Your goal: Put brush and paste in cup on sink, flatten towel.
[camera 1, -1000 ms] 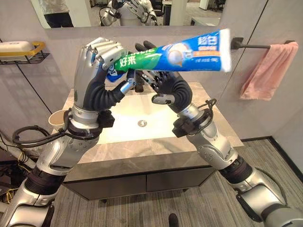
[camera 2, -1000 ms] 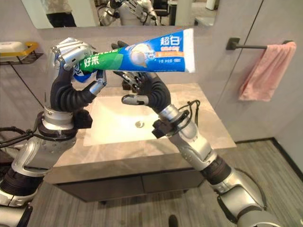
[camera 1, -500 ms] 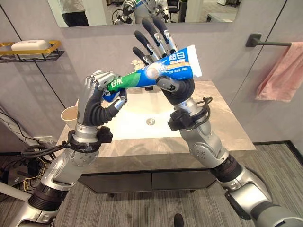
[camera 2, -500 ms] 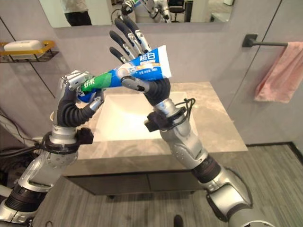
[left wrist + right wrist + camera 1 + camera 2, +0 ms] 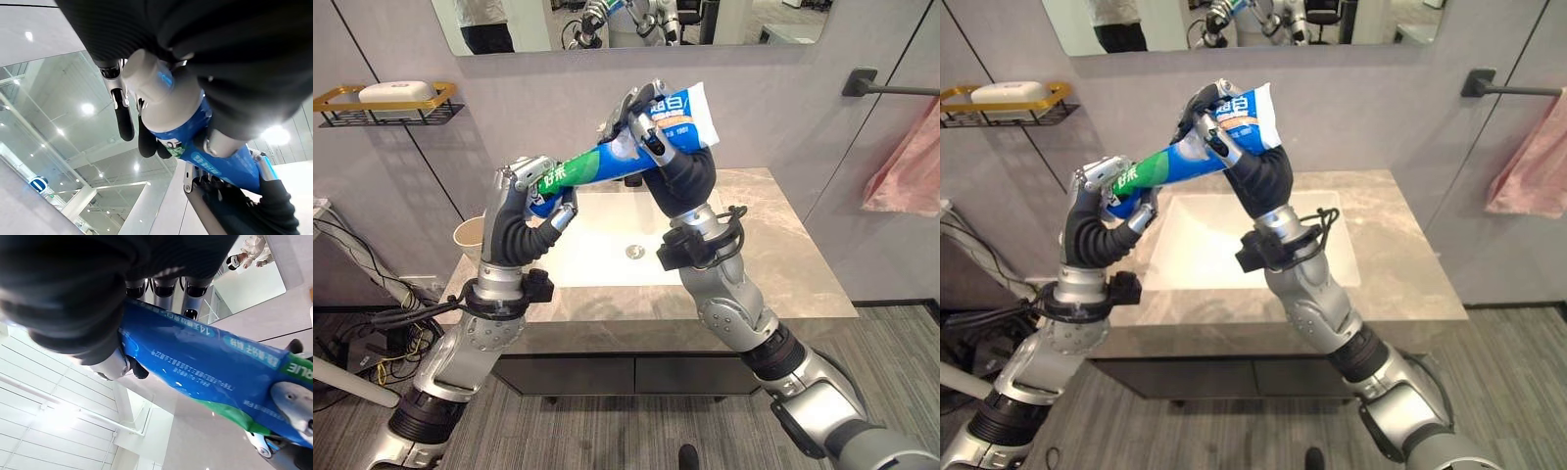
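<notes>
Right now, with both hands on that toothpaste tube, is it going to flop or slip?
Probably semi-soft: the toothpaste tube spans between left hand and right hand without sagging. Its glossy skin may slip. The flat crimped end likely dents under curled fingers.

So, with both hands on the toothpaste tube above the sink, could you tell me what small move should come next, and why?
Probably open the left hand: the right hand is already curled round the blue-and-green toothpaste tube, and the beige paper cup on the countertop holds nothing visible.
</notes>
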### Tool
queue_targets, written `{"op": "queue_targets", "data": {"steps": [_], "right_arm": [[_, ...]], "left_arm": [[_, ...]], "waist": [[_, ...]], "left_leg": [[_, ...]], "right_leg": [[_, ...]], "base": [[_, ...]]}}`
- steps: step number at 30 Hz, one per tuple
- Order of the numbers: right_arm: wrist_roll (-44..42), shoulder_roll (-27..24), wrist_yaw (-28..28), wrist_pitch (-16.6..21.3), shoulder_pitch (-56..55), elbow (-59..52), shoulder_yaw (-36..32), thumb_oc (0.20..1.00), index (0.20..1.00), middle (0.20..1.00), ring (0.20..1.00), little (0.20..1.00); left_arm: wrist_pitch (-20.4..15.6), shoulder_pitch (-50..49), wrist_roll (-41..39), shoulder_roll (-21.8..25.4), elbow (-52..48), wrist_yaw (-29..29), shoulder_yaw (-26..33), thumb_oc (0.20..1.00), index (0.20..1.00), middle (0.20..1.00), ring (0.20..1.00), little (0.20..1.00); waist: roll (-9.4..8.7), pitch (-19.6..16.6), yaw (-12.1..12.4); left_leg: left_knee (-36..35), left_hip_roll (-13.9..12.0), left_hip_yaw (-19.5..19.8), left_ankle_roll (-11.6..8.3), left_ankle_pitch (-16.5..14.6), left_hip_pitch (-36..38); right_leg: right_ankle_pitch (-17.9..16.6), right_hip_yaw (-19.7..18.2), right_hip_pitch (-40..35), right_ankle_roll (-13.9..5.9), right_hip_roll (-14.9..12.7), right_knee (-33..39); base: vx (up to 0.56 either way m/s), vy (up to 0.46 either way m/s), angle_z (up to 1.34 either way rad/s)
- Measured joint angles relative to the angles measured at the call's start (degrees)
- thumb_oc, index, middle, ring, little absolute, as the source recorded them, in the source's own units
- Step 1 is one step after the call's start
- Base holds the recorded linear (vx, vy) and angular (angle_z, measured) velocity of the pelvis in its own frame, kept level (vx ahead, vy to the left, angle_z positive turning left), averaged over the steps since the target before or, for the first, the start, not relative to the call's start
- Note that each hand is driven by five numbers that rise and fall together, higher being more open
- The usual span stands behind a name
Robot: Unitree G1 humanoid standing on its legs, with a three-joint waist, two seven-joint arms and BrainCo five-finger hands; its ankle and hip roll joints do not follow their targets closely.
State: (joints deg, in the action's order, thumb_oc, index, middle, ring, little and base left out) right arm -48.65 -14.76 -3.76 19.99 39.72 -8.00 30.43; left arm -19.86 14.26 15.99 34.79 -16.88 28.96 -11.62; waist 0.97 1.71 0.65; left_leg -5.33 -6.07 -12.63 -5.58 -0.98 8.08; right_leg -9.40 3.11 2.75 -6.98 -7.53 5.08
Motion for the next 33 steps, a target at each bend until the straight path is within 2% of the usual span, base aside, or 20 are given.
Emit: {"op": "queue_targets", "data": {"steps": [1, 10, 15, 18, 21, 27, 29, 33], "right_arm": [[0.01, 0.06, -0.09, 0.03, 0.00, 0.00, 0.00, 0.200, 0.200, 0.200, 0.200, 0.200], [0.72, 0.67, -3.77, 0.03, -1.21, 3.76, -0.38, 0.200, 0.200, 0.200, 0.200, 0.200], [1.34, 0.60, -5.41, 0.03, -1.45, 4.79, -1.47, 0.200, 0.200, 0.200, 0.200, 0.200], [2.36, 0.42, -6.50, 0.04, -1.30, 5.71, -3.94, 0.200, 0.200, 0.200, 0.200, 0.200], [2.66, 0.41, -7.56, 0.04, -1.15, 7.66, -4.82, 0.200, 0.200, 0.200, 0.200, 0.200], [4.10, 1.72, -9.22, 0.04, 4.41, 15.36, -5.11, 0.200, 0.200, 0.200, 0.200, 0.200], [4.55, 3.00, -9.72, 0.08, 6.34, 15.93, -5.15, 0.200, 0.200, 0.200, 0.200, 0.200], [5.07, 5.65, -9.97, 0.06, 10.71, 20.02, -4.95, 0.200, 0.200, 0.200, 0.200, 0.200]], "left_arm": [[0.09, -0.11, -0.63, -0.60, 0.00, 0.00, 0.02, 1.000, 1.000, 1.000, 1.000, 1.000], [1.07, -6.45, -6.38, -2.06, -0.05, -0.10, 0.05, 1.000, 1.000, 1.000, 1.000, 1.000], [1.26, -12.78, -11.64, -3.65, 0.84, -2.57, -0.16, 1.000, 1.000, 1.000, 1.000, 1.000], [1.60, -15.76, -13.97, -3.58, 3.98, -4.52, -0.47, 1.000, 1.000, 1.000, 1.000, 1.000], [1.73, -18.60, -16.25, -3.43, 7.66, -6.80, -1.56, 1.000, 1.000, 1.000, 1.000, 1.000], [3.85, -21.15, -17.24, 5.52, 14.65, -14.34, -8.98, 1.000, 1.000, 1.000, 1.000, 1.000], [4.03, -21.37, -15.37, 7.84, 14.97, -16.25, -9.55, 1.000, 1.000, 1.000, 1.000, 1.000], [4.39, -21.67, -16.04, 6.94, 18.67, -18.27, -9.10, 1.000, 1.000, 1.000, 1.000, 1.000]], "waist": [[-0.01, -0.01, -0.01], [-0.18, -0.11, 0.44], [-0.23, -0.12, 1.05], [-0.25, -0.13, 3.01], [-0.29, -0.08, 3.92], [-0.24, 0.05, 6.49], [-0.24, 0.42, 7.10], [-0.39, 0.88, 7.95]], "left_leg": [[0.00, 0.00, 0.14, 0.01, 0.02, -0.03], [0.00, 0.01, 1.15, 0.21, 0.03, -0.13], [0.00, -0.04, 2.02, 0.04, 0.26, -0.42], [0.00, -0.08, 2.98, 0.07, 0.60, -1.14], [-0.03, -0.16, 4.21, 0.07, 0.68, -1.37], [-0.01, -0.29, 5.95, -0.13, 0.94, -2.13], [-0.02, -0.26, 6.04, -0.12, 1.11, -2.19], [0.01, -0.30, 7.35, -0.24, 1.20, -2.21]], "right_leg": [[0.00, 0.14, -0.03, 0.01, -0.02, -0.04], [0.33, 1.13, -0.85, 0.01, -0.27, 0.35], [0.35, 2.02, -1.04, 0.02, -0.30, -0.05], [0.42, 2.89, -0.79, 0.07, -0.41, 0.00], [0.79, 4.15, -1.45, 0.19, -0.55, 0.38], [1.15, 5.68, -1.75, 0.17, -0.59, 0.40], [1.15, 5.84, -1.80, 0.16, -0.64, 0.39], [1.45, 7.26, -2.32, 0.19, -0.69, 0.38]], "base": [[0.00, -0.007, 0.07], [-0.02, -0.016, 0.06], [-0.02, -0.010, 0.07], [-0.01, -0.005, 0.16], [0.01, -0.004, 0.19], [-0.02, 0.000, 0.16], [0.01, 0.004, 0.04], [-0.01, 0.005, 0.15]]}}
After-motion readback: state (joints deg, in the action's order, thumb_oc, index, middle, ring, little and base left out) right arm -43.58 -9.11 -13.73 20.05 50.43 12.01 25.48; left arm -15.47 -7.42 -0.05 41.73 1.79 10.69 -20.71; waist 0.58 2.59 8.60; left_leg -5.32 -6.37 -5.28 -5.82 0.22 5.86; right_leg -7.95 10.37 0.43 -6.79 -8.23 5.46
